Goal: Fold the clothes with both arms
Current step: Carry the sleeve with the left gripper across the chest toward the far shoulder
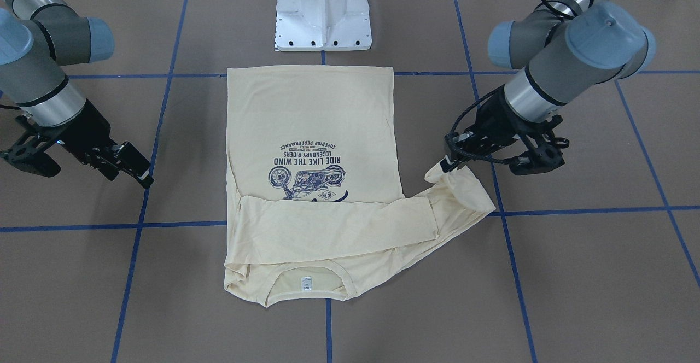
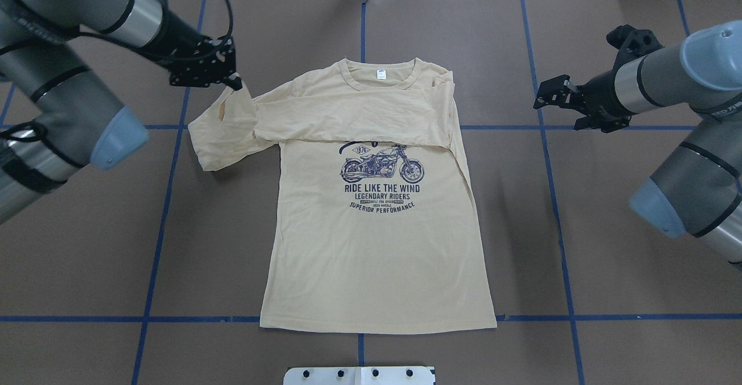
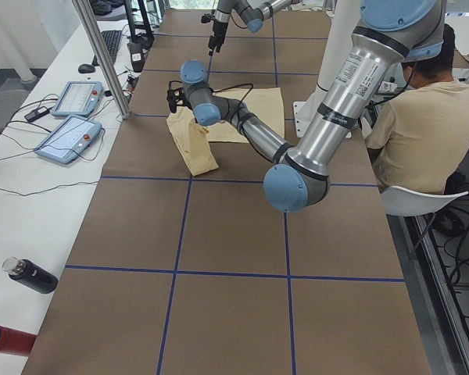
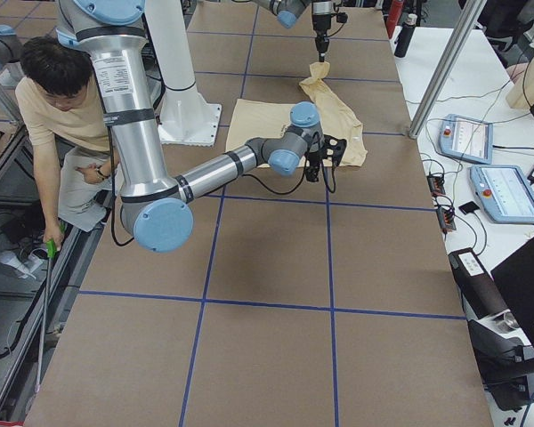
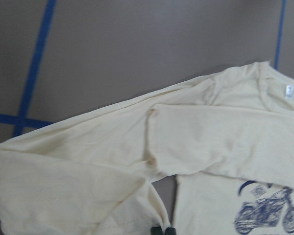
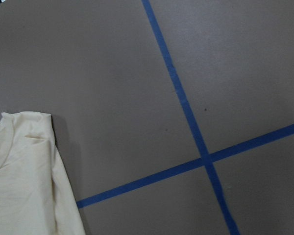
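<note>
The cream long-sleeved shirt lies flat, print up, neck label on the far side from the robot; it also shows in the front view. One sleeve lies folded across the chest. My left gripper is shut on the cuff of the other sleeve and holds it lifted beside the shirt; its closed fingertips show in the left wrist view. My right gripper hovers open and empty, apart from the shirt's other side. The right wrist view shows only the shirt's shoulder edge.
The white pedestal base stands at the robot's edge of the brown table marked with blue tape lines. A seated operator, teach pendants, a metal post and bottles are at the table's sides.
</note>
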